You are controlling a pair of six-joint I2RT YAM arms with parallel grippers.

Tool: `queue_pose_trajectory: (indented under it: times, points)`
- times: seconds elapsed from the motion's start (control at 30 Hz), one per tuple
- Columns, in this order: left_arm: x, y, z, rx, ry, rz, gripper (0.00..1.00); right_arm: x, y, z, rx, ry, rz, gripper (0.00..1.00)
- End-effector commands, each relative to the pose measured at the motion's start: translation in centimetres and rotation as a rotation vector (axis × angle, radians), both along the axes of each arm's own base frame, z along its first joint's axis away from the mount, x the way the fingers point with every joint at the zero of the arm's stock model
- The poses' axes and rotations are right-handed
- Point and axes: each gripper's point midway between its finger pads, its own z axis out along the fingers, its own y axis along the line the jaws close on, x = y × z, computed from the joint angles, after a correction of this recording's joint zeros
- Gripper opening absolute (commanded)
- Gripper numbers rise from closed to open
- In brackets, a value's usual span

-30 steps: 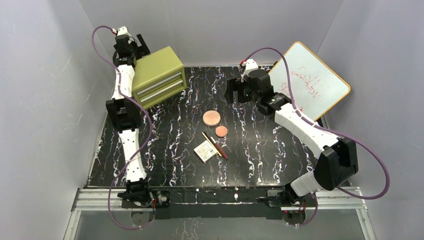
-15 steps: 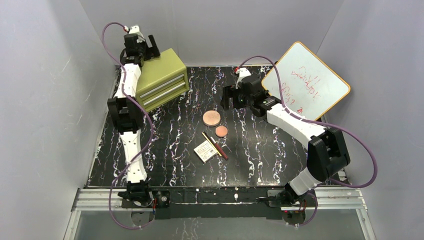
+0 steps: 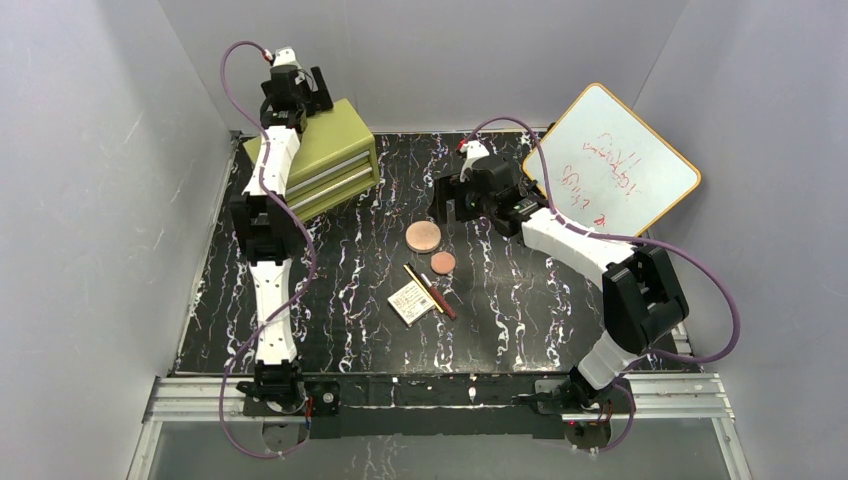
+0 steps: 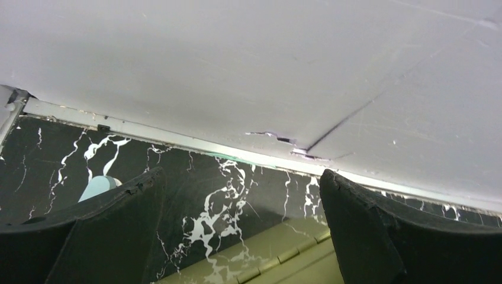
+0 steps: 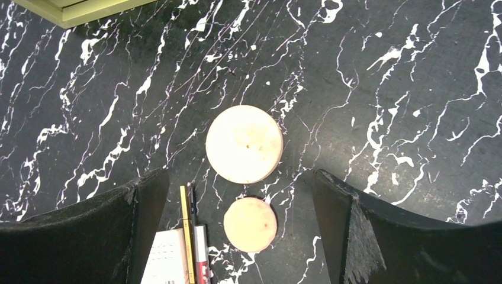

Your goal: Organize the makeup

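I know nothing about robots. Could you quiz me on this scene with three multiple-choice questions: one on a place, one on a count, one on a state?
1. Where is the olive-green metal drawer box?
A) far left corner of the black marbled table
B) near right corner
C) centre

2. How many round pinkish-tan discs lie there?
A) one
B) two
C) four

3. How is the right hand?
A) shut on a pencil
B) shut on a disc
C) open, empty

1 A: the top view shows it by the back wall, at left.
2 B: a larger disc and a smaller disc.
3 C: its fingers are wide apart, gripping nothing.
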Motion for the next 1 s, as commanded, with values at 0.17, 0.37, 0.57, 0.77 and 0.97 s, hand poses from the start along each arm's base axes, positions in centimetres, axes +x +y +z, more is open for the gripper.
queue_pose_trajectory:
  times: [0.17,0.37,0.57,0.77,0.97]
  points:
    - [-2.2,1.1,-11.3,0.081,0.244,0.120,0.99,0.5,1.4,1.3,0.047,-0.042,0.020,0.99]
    - [-1.3,2.3,-12.1,0.056,0.178,0.202,0.99,0.4,1.4,0.5,0.037,-0.025,0.027,0.99]
    - [-0.4,3.0,-11.8,0.055,0.147,0.234,0.99,0.3,1.3,-0.2,0.025,-0.013,0.029,0.99]
    - [-1.1,3.1,-12.4,0.080,0.180,0.217,0.99,0.5,1.6,-0.5,0.025,-0.006,0.033,0.99]
    - [-3.2,2.8,-12.8,0.068,0.219,0.207,0.99,0.4,1.9,-0.8,0.028,0.002,0.043,0.99]
